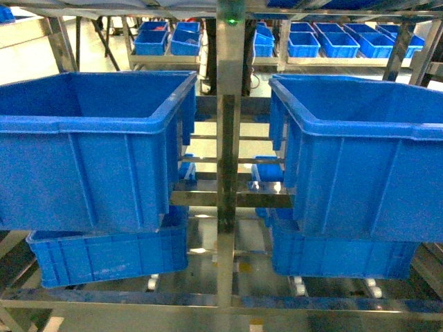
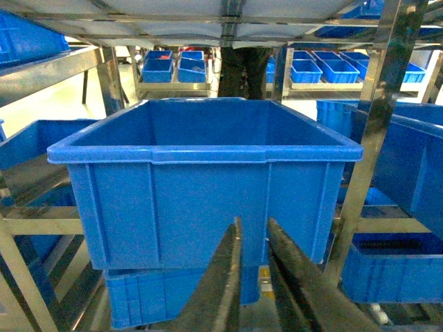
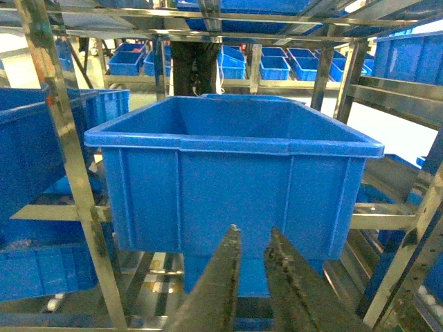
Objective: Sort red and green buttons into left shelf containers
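Observation:
No red or green button shows in any view. Two large deep blue containers stand on the steel shelf in the head view, one on the left (image 1: 90, 159) and one on the right (image 1: 360, 166); neither gripper appears there. In the left wrist view my left gripper (image 2: 253, 221) hangs in front of the ribbed wall of a blue container (image 2: 208, 187), below its rim. Its fingers are nearly together with nothing between them. My right gripper (image 3: 255, 229) is held the same way before another blue container (image 3: 235, 187), its narrow slit also empty.
A vertical steel post (image 1: 228, 173) stands between the two containers. Lower blue crates (image 1: 111, 256) sit on the shelf beneath. Rows of small blue bins (image 1: 332, 41) fill a rack far behind. Shelf uprights (image 2: 370, 138) (image 3: 69, 173) flank each wrist view.

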Controlling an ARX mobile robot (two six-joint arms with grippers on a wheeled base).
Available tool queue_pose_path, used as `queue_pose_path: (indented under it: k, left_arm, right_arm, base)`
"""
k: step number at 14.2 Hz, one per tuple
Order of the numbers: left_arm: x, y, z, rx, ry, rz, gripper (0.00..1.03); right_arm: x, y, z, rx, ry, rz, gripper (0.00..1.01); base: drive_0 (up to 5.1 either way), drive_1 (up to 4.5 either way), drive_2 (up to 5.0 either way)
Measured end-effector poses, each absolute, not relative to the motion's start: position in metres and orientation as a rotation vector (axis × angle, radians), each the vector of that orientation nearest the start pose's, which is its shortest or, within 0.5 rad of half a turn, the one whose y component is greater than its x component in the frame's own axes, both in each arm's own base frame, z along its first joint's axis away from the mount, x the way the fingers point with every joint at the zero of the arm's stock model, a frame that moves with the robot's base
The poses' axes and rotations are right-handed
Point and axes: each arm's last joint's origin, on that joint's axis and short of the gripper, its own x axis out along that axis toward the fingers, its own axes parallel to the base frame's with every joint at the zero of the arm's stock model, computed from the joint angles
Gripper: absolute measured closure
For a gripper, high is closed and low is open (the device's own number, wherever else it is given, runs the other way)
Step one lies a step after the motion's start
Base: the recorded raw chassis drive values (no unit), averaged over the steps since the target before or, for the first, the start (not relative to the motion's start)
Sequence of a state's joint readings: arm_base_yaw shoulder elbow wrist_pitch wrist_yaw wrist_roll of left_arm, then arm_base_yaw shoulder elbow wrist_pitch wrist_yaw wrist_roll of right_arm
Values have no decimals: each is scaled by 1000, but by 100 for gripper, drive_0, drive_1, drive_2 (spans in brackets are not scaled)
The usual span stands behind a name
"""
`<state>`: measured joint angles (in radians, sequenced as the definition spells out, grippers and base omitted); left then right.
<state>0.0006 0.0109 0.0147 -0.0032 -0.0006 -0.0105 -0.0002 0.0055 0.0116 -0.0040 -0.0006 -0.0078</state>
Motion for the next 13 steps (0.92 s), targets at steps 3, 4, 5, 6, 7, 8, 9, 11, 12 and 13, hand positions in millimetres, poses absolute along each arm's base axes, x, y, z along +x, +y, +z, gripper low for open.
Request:
queue_pose_path:
  k: [3, 4, 5, 6, 7, 8, 9, 11, 12, 13]
  left_arm:
    - [97, 0, 167, -10, 0, 1, 50]
    - [97, 0, 167, -10, 0, 1, 36]
    - [97, 0, 167, -10, 0, 1, 21]
    - [97, 0, 167, -10, 0, 1, 9]
    - [97, 0, 167, -10, 0, 1, 4]
    - [97, 0, 167, -10, 0, 1, 5]
    - [97, 0, 167, -10, 0, 1, 5]
    - [97, 0, 167, -10, 0, 1, 5]
    - [97, 0, 167, -10, 0, 1, 5]
    - [97, 0, 167, -10, 0, 1, 5]
  right_arm:
    - [97, 0, 167, -8, -2, 0, 53]
    - [97, 0, 167, -8, -2, 0, 38]
    - [97, 0, 167, -8, -2, 0, 24]
    - [97, 0, 167, -8, -2, 0, 11]
    - [97, 0, 167, -7, -2, 0, 1]
    - [97, 0, 167, -8, -2, 0, 4]
    - [97, 0, 167, -8, -2, 0, 3]
    - [97, 0, 167, -8, -2, 0, 3]
    - [97, 0, 167, -8, -2, 0, 3]
    - [97, 0, 167, -8, -2, 0, 3]
  base:
    - [0, 0, 0]
    - [0, 0, 0]
    - [0, 0, 0]
    - [0, 0, 0]
    - [0, 0, 0]
    - [0, 0, 0]
    - [0, 0, 0]
    - [0, 0, 0]
    - [0, 0, 0]
    - [0, 0, 0]
